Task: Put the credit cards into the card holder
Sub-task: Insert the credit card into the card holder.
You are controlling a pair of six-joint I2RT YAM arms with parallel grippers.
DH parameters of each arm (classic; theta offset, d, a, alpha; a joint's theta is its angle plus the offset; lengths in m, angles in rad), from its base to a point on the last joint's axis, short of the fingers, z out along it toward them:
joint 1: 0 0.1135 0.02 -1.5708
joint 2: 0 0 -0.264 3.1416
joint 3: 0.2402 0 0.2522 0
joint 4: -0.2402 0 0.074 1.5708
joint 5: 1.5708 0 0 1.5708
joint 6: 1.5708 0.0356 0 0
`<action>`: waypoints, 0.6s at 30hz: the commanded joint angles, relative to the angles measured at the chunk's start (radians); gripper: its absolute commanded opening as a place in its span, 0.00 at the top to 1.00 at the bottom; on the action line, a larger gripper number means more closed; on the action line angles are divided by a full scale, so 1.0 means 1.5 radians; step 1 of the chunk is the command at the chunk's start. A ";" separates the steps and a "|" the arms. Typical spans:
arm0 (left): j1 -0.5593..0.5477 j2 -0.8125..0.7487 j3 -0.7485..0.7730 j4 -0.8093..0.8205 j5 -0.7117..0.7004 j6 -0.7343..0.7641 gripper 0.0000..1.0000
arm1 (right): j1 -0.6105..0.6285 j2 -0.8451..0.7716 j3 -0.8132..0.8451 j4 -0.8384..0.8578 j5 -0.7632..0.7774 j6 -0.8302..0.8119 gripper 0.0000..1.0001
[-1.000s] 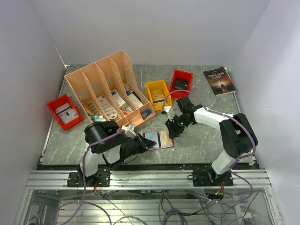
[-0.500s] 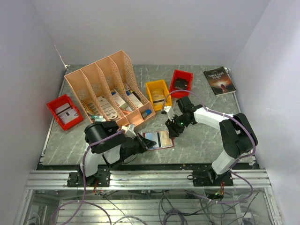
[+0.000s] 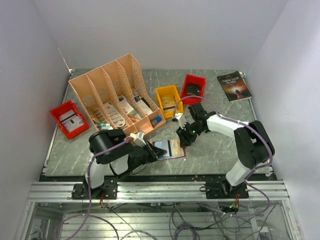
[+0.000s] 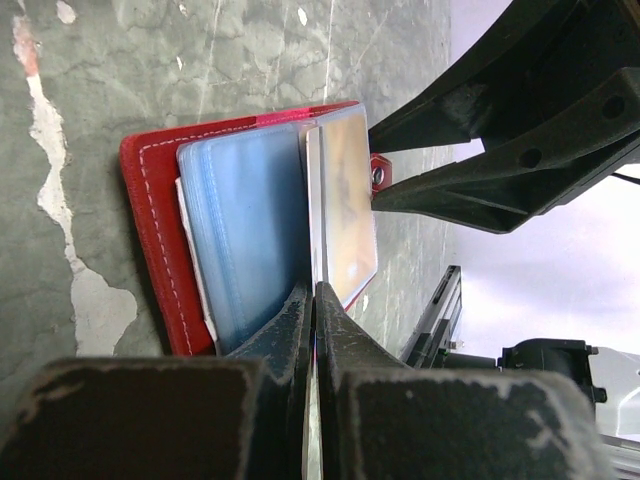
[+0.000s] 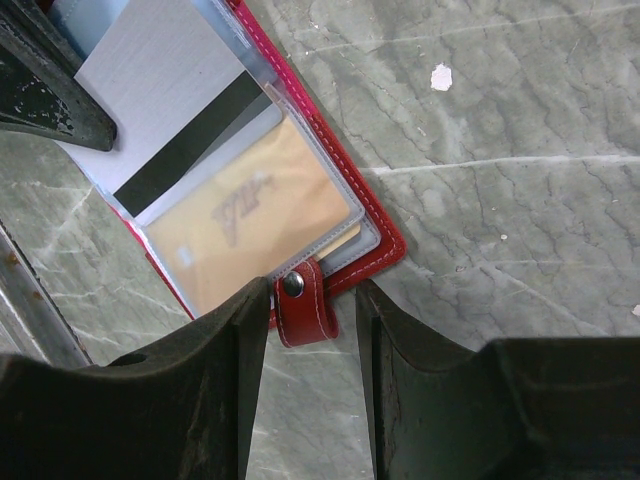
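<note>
1. Almost nothing has moved in the last second. Both arms sit as they did, and the card holder (image 3: 169,149) lies open in the same spot on the worktop (image 3: 215,155), close to the near edge, between the two claws.
2. The left claw (image 4: 313,295) stays clenched, apparently pinching a thin grey card (image 5: 160,110) seen edge-on. This card reaches across the holder's left half and middle, beside the orange card (image 5: 240,230) already in a clear pocket.
3. The right claw (image 5: 312,300) is released. Its jaws stand apart on either side of the snap tab (image 5: 300,318) at the holder's right edge, with a gap showing beside the tab. It is probably there to steady the holder.
4. The stillness suggests a pause midway through sliding the grey card in. Its striped end still sticks out, so it looks unseated.
5. How far the grey card has entered its pocket is unclear. The blue face (image 4: 250,230) sits under cloudy plastic and cannot be read. From above, the left arm covers the holder's left edge.
</note>
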 commanded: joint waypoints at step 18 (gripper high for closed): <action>-0.041 0.049 0.009 0.077 -0.055 -0.024 0.93 | 0.001 0.012 0.008 -0.004 0.002 -0.009 0.60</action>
